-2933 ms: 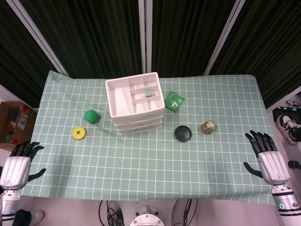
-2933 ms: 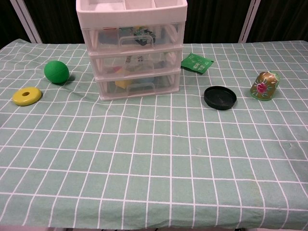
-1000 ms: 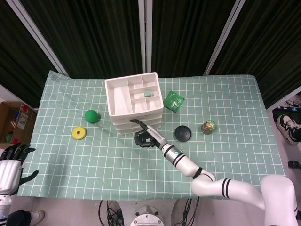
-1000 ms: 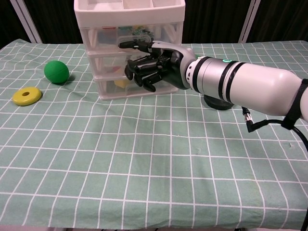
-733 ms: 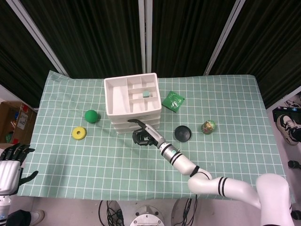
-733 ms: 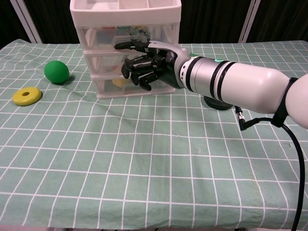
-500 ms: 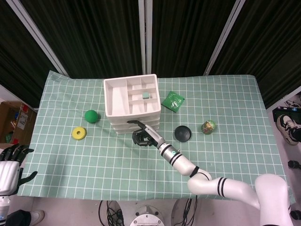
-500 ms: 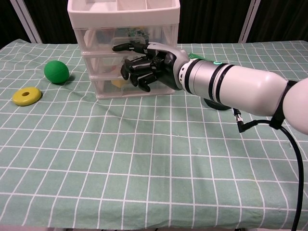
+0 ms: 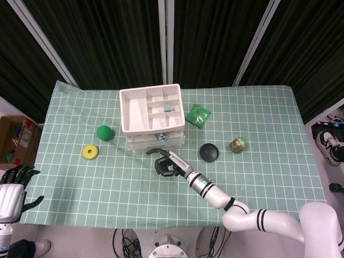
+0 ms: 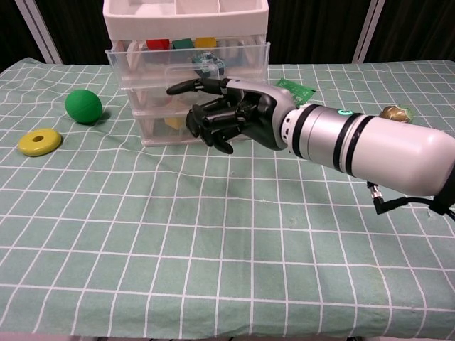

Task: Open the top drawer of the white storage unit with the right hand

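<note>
The white storage unit (image 9: 124, 115) (image 10: 185, 15) stands at the back middle of the table, an open tray on top. Its clear top drawer (image 10: 142, 64) (image 9: 161, 138) sticks out past the two lower drawers, with red, green and yellow items showing inside. My right hand (image 9: 167, 164) (image 10: 227, 114) is at the drawer's front. Its fingers are curled in below the handle and one finger stretches left along the drawer's lower edge. My left hand (image 9: 12, 188) hangs off the table's near left corner, fingers apart, holding nothing.
A green ball (image 9: 104, 132) (image 10: 83, 106) and a yellow ring (image 9: 90, 152) (image 10: 39, 141) lie left of the unit. Right of it are a green packet (image 9: 198, 114) (image 10: 295, 87), a black lid (image 9: 208, 152) and a small floral object (image 9: 238, 144).
My right hand came from the table's right edge to the unit's front, then drew back toward me; the top drawer slid out with it. The left hand stays put.
</note>
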You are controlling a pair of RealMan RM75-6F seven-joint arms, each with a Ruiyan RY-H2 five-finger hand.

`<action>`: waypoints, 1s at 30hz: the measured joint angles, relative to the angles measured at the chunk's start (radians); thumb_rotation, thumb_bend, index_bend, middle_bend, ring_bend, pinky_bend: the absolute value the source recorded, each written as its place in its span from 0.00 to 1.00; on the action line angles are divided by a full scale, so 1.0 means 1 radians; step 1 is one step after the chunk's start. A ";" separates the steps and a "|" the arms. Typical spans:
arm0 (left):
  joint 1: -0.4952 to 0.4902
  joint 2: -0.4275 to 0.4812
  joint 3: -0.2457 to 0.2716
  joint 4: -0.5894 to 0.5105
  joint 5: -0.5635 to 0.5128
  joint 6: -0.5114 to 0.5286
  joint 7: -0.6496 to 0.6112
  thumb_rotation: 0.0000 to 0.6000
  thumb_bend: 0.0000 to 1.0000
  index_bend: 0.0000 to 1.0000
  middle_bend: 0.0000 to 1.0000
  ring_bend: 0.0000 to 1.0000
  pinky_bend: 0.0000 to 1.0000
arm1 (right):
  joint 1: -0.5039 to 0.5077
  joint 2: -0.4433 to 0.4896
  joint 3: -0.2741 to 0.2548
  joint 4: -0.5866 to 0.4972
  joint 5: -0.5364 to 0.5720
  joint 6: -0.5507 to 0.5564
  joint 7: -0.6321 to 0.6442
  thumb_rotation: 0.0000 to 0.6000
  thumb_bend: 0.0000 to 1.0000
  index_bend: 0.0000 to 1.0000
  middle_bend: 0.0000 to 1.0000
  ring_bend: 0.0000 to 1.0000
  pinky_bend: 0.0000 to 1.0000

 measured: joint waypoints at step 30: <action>-0.006 -0.006 -0.001 -0.001 -0.010 -0.021 0.001 1.00 0.00 0.31 0.23 0.15 0.20 | -0.021 0.300 -0.008 -0.273 0.157 0.148 -0.731 1.00 0.33 0.01 0.69 0.76 0.87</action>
